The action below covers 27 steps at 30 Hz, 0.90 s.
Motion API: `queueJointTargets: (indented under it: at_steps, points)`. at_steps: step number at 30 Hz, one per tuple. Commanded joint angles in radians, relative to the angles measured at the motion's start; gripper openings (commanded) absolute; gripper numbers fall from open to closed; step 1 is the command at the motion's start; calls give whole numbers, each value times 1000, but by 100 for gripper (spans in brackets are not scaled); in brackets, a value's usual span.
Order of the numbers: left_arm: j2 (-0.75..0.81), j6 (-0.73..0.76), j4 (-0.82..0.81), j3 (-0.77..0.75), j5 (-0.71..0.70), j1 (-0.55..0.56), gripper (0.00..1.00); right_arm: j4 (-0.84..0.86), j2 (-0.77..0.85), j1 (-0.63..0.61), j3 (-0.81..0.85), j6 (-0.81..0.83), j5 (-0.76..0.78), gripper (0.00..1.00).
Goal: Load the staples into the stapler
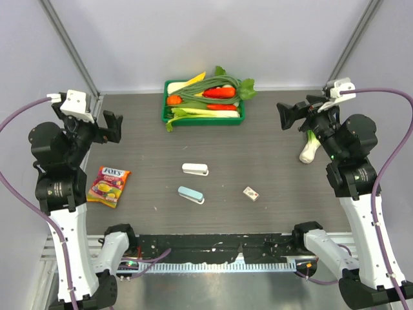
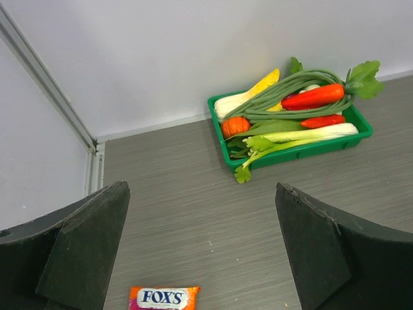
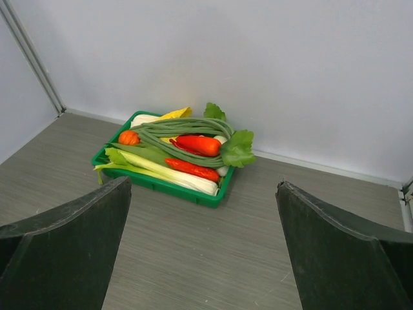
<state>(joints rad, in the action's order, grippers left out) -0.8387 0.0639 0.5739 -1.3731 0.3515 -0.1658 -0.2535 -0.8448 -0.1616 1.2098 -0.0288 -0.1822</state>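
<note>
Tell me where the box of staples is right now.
In the top view, the staples box lies flat on the table, right of centre and near the front edge, just right of the pale blue stapler; neither wrist view shows it.

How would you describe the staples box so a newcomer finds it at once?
Start at the green vegetable tray by the back wall and come toward the arms. Right of the pale-blue oblong lies the staples box. It is the smallest thing there, whitish with red print.
</note>
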Motion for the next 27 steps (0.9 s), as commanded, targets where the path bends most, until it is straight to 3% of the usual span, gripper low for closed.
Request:
queueJointTargets:
  at_steps: [1, 9, 17, 19, 23, 27]
  points:
    - [1, 13, -14, 20, 67, -5, 100, 28, 0, 4, 30, 6, 3, 99]
    - [12, 167, 119, 65, 256, -5, 100, -249, -5, 0, 51, 320, -262, 100]
    - [-16, 270, 135, 245, 406, 20, 100, -290, 15, -3, -179, 417, -350, 100]
    - [-34, 307, 126, 291, 376, 57, 100, -283, 3, -13, -213, 429, -381, 99]
    - [-105, 356, 119, 341, 195, 286, 100, -296, -40, -48, -262, 464, -372, 99]
    - [-193, 370, 78, 374, 101, 431, 100, -276, -95, -124, -288, 474, -289, 99]
